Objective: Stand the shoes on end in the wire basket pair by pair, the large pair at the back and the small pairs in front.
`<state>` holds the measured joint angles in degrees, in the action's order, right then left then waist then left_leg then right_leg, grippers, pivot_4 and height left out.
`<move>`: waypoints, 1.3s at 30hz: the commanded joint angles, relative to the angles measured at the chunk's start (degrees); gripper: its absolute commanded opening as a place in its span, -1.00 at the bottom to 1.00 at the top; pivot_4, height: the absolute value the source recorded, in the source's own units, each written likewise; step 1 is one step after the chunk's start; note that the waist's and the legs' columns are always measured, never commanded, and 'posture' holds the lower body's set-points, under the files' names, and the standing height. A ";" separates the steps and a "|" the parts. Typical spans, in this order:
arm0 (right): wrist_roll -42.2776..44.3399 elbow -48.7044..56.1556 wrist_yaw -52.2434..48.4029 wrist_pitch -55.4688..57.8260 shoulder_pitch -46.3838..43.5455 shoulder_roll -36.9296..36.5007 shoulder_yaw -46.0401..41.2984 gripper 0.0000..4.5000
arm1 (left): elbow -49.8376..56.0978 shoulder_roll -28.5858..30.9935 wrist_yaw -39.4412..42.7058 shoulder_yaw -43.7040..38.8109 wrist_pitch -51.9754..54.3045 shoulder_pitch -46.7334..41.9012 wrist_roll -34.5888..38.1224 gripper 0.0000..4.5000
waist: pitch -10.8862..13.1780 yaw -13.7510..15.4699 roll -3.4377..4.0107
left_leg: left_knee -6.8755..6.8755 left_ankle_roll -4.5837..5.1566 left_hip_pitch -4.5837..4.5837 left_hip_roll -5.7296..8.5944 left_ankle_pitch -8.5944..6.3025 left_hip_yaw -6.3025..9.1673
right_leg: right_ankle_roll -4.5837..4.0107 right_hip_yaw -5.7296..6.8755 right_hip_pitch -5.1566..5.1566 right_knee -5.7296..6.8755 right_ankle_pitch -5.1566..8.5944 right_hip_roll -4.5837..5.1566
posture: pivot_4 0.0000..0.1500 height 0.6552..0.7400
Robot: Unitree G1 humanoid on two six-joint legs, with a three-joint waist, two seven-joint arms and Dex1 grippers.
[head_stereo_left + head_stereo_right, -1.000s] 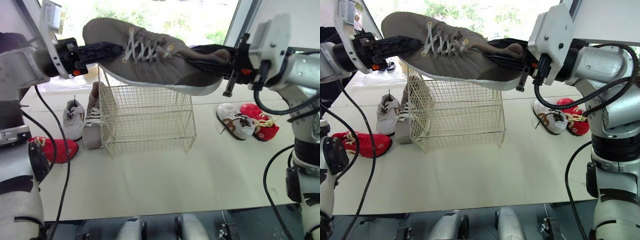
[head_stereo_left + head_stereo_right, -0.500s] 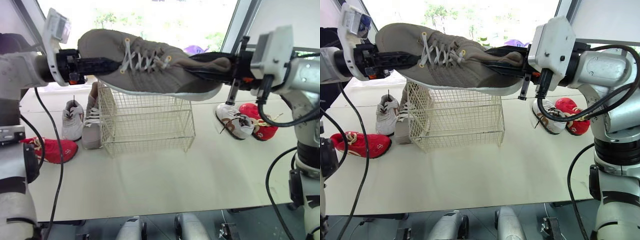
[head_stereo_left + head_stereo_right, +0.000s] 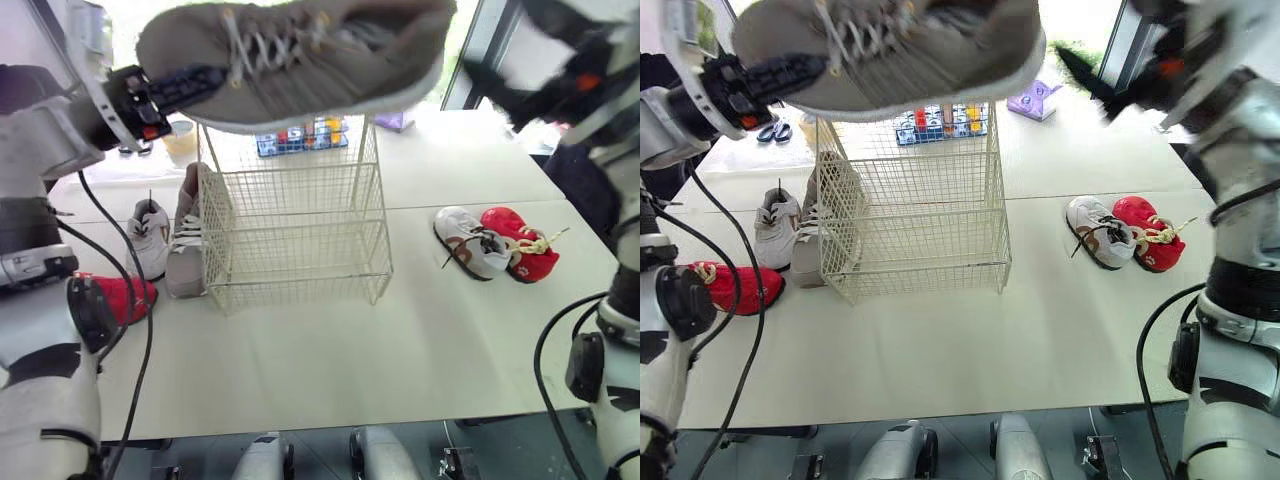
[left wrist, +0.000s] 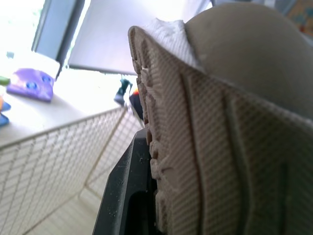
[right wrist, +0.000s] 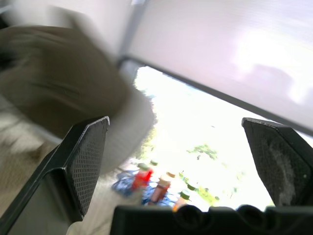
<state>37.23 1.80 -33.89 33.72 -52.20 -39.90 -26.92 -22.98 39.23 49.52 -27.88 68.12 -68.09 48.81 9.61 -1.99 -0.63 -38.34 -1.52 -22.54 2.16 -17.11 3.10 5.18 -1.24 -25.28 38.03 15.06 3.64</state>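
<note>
A large grey lace-up shoe (image 3: 300,55) hangs high over the white wire basket (image 3: 290,235), sole down. My left gripper (image 3: 205,78) is shut on its toe end; the left wrist view shows the ribbed sole (image 4: 220,161) against a black finger (image 4: 124,196). My right gripper (image 5: 178,127) stands open, off to the right of the heel and clear of it. The other large grey shoe (image 3: 186,240) leans on the basket's left side. A small white shoe (image 3: 148,236) and a red one (image 3: 115,300) lie left of it. Another white shoe (image 3: 465,240) and red shoe (image 3: 518,246) lie on the right.
Behind the basket stands a blue tray of coloured bottles (image 3: 300,135), with a cup (image 3: 180,140) to its left and a purple object (image 3: 1032,100) to its right. Black scissors (image 3: 770,132) lie at the far left. The table's front edge (image 3: 330,425) runs below.
My right gripper has opened, let go of the heel and drawn back to the right. My left gripper has shut on the toe and now carries the shoe alone, higher than before.
</note>
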 commanded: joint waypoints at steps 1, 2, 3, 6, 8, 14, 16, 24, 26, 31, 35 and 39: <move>11.77 1.31 11.70 7.50 1.24 7.72 -7.34 0.98 | 8.07 -6.15 -11.34 -10.50 -6.27 -0.65 6.95 -0.69 | 0.00 0.06 0.00 | 0.00 -0.01 0.00 0.00 0.01 -0.01 | 0.00 -0.01 -0.01 0.00 0.00 0.01 | 1.00 1.00; 14.59 3.58 14.06 8.97 2.50 11.29 -6.99 0.98 | 9.94 -8.75 -14.38 -11.88 -7.28 -0.27 8.29 -0.69 | -0.03 -0.07 -0.03 | 0.00 -0.03 0.00 0.00 0.02 -0.03 | 0.00 -0.04 -0.04 0.00 0.00 0.01 | 1.00 1.00; 18.21 6.25 17.04 10.07 3.28 15.74 -6.21 0.98 | 12.23 -11.14 -16.54 -11.85 -7.65 0.61 9.14 -0.69 | -0.04 -0.35 -0.02 | 0.00 -0.04 0.02 -0.02 0.02 -0.03 | 0.00 -0.04 -0.04 0.01 0.00 0.01 | 1.00 1.00; 25.52 11.56 24.57 10.35 2.84 26.64 -3.14 0.98 | 16.17 -15.76 -19.74 -10.55 -8.69 2.49 11.42 -0.69 | -0.04 -0.76 0.05 | 0.06 -0.14 0.06 -0.03 0.08 -0.11 | 0.00 -0.16 -0.15 0.16 0.00 -0.01 | 1.00 1.00; 26.99 12.61 26.76 9.15 1.63 31.78 -0.29 0.98 | 15.85 -18.51 -22.07 -10.87 -10.40 2.38 13.30 -0.69 | -0.04 -0.69 0.05 | 0.06 -0.21 0.04 -0.01 0.11 -0.11 | 0.00 -0.17 -0.23 0.19 0.00 -0.02 | 1.00 1.00; 23.51 10.43 24.44 5.25 -1.96 35.23 7.85 0.98 | 17.09 -24.20 -25.27 -7.99 -11.86 4.38 16.59 -0.69 | -0.05 -0.46 0.03 | 0.05 -0.23 0.03 0.04 0.12 0.01 | 0.00 -0.06 -0.15 0.16 -0.01 -0.03 | 1.00 1.00; 22.47 9.42 23.41 4.27 -2.32 34.30 8.94 0.98 | 17.86 -24.51 -26.07 -7.21 -11.44 5.62 17.65 -0.69 | -0.06 -0.48 0.02 | 0.04 -0.22 0.03 0.07 0.12 0.03 | 0.01 -0.05 -0.09 0.13 -0.01 -0.02 | 1.00 1.00; 19.66 6.49 21.04 -0.66 -4.69 34.59 11.24 0.98 | 22.48 -25.05 -30.49 -4.77 -8.59 11.92 25.39 -0.69 | -0.06 -1.11 0.02 | 0.09 -0.22 0.04 0.06 0.12 0.03 | 0.01 -0.08 -0.14 0.15 -0.01 -0.06 | 1.00 1.00; 19.45 6.00 20.64 -1.62 -5.29 34.59 11.25 0.98 | 23.46 -25.68 -32.30 -4.10 -8.69 13.94 26.81 -0.69 | -0.06 -1.17 0.02 | 0.09 -0.22 0.05 0.06 0.12 0.05 | 0.01 -0.08 -0.14 0.15 -0.01 -0.05 | 1.00 1.00; 18.83 5.62 19.74 -1.64 -6.51 33.67 12.28 0.88 | 25.09 -26.28 -33.79 -2.23 -9.96 17.66 28.32 -0.69 | -0.06 -1.06 0.02 | 0.04 -0.23 0.05 0.07 0.12 0.05 | 0.01 -0.08 -0.13 0.11 -0.01 -0.05 | 1.00 1.00; 18.64 6.14 19.63 -1.32 -6.66 33.14 12.69 0.18 | 27.26 -26.86 -32.85 1.15 -12.45 21.03 25.73 -0.69 | -0.06 -0.75 0.02 | 0.06 -0.23 0.04 0.07 0.12 0.04 | 0.00 -0.08 -0.13 0.09 -0.01 -0.05 | 1.00 1.00; 18.98 6.68 19.55 -1.13 -6.81 32.78 12.44 -0.19 | 28.98 -26.81 -30.67 6.12 -17.24 23.74 19.30 -0.69 | -0.06 -0.55 0.02 | 0.06 -0.22 0.04 0.07 0.12 0.03 | 0.00 -0.08 -0.13 0.06 -0.01 -0.05 | 1.00 1.00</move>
<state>55.28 5.43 -13.62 33.92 -56.16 -6.79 -14.48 3.89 12.24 18.23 -26.55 50.88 -45.17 71.70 9.55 -2.54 -0.61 -38.28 -1.74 -22.50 2.23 -16.99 3.13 5.19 -1.32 -25.40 38.08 15.05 3.58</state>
